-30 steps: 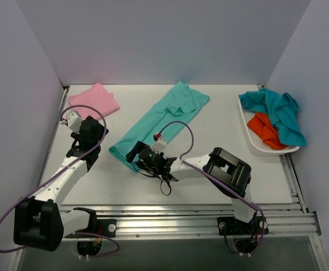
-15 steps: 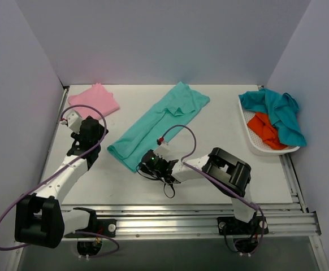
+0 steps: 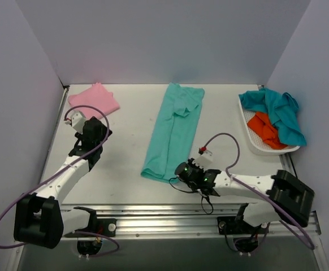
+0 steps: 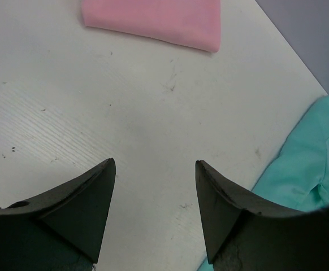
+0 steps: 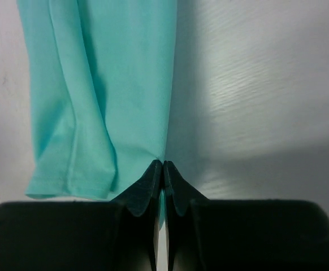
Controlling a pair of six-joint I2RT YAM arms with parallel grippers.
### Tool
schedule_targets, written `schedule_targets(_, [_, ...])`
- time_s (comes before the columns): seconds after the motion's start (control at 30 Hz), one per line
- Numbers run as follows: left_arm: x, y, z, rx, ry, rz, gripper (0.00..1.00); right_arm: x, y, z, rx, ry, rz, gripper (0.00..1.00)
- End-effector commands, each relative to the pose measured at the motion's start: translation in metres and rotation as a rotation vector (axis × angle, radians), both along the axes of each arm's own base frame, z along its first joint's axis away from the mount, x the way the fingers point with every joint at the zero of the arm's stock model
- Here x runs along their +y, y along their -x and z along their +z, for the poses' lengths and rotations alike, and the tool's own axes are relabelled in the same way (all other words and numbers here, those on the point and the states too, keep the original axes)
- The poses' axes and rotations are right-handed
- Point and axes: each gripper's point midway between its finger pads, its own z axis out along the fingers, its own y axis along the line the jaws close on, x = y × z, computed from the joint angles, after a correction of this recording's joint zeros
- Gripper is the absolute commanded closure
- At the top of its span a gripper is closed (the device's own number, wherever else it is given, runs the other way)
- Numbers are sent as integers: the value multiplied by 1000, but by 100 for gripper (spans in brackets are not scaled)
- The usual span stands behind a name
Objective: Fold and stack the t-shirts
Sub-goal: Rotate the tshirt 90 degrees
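Note:
A light sea-green t-shirt [image 3: 176,132], folded into a long strip, runs from the back of the table toward the front. My right gripper [image 3: 180,171] is shut on the strip's near right corner; in the right wrist view the fingertips [image 5: 163,164] pinch the cloth edge [image 5: 96,84]. A folded pink t-shirt [image 3: 95,100] lies at the back left. My left gripper [image 3: 95,129] hovers open over bare table to the near right of it, holding nothing. In the left wrist view the pink shirt [image 4: 153,20] is ahead and the green cloth [image 4: 317,158] at the right of the left gripper [image 4: 155,164].
A white tray [image 3: 266,151] at the right edge holds a crumpled darker teal shirt [image 3: 280,110] and an orange one [image 3: 264,129]. Walls close in the table on the left, back and right. A metal rail runs along the near edge.
My right gripper shut on the green shirt's near end and swung right with it; the strip has turned from a diagonal to lie nearly straight. The left arm barely moved.

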Motion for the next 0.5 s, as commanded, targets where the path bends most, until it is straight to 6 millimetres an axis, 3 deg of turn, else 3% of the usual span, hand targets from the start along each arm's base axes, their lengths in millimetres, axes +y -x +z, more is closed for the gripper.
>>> schedule_targets(0.0, [-24,-3,23,-68,39,-76,33,-77,15,15,-39,131,-161,100])
schedule_targets(0.07, [-43,-2,22,-59,38,-128,33,-97,20,30,-72,109,-205,100])
schedule_targets(0.13, [-58,0,24,-44,31,-165,33,-116,24,30,-85,126,-236,100])
schedule_targets(0.2, [-86,4,25,-29,27,-239,32,-124,21,37,-118,97,-269,100])
schedule_targets(0.27, [-103,12,17,17,8,-292,32,-128,19,35,-125,104,-266,100])
schedule_targets(0.3, [-122,19,19,21,6,-344,32,-125,19,31,-111,102,-252,98])
schedule_targets(0.37, [-133,28,14,55,-3,-378,32,-118,16,26,-94,104,-226,80])
schedule_targets(0.4, [-143,36,13,74,-3,-415,32,-114,17,23,-77,119,-189,49])
schedule_targets(0.47, [-151,44,12,87,8,-450,32,-110,17,18,-58,148,-170,16])
